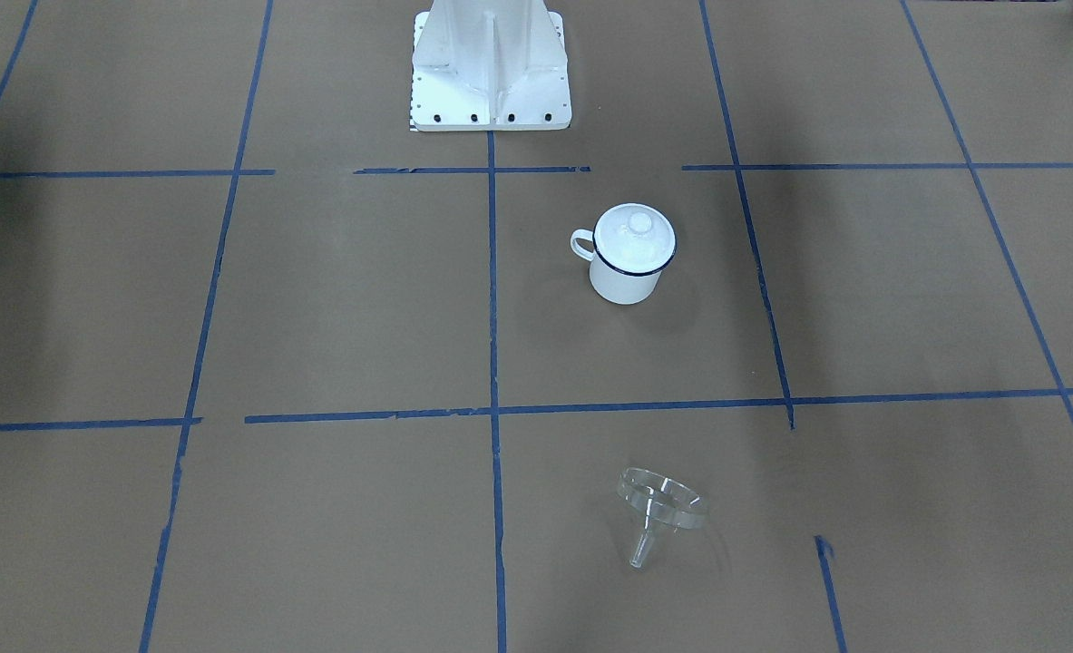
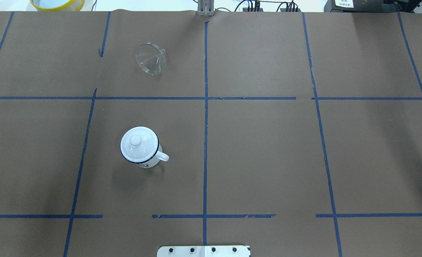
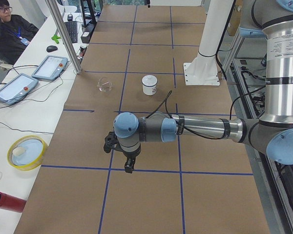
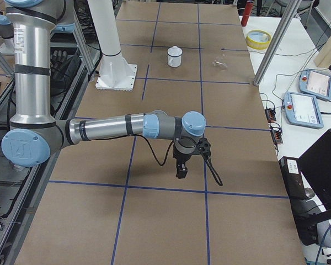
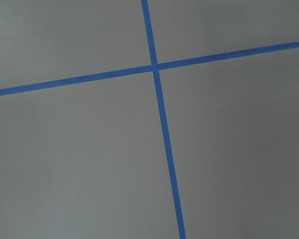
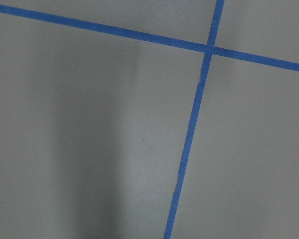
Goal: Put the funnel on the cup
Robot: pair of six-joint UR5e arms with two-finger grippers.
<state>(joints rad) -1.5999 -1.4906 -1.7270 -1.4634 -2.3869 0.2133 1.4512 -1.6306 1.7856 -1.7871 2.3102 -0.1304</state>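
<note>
Brown-papered table (image 1: pixel 228 317), blue tape grid. Funnel (image 1: pixel 661 499) lower centre of front view, tipped on its rim, well apart from cup (image 1: pixel 625 286) above, lid (image 1: pixel 636 234) on it. Left gripper (image 3: pixel 129 168), right gripper (image 4: pixel 181 172) seen sidelong only; opening and hold impossible to tell.

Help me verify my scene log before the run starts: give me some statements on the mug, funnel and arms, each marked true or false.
1. The funnel sits on the cup. False: it lies on its side on the table paper, apart from the cup.
2. A white knobbed lid covers the cup. True.
3. The funnel lies farther from the robot's base than the cup does. True.
4. The left gripper grips the funnel. False: it hangs over bare paper, far from the funnel.
5. The cup's handle points toward the central tape line. True.
</note>
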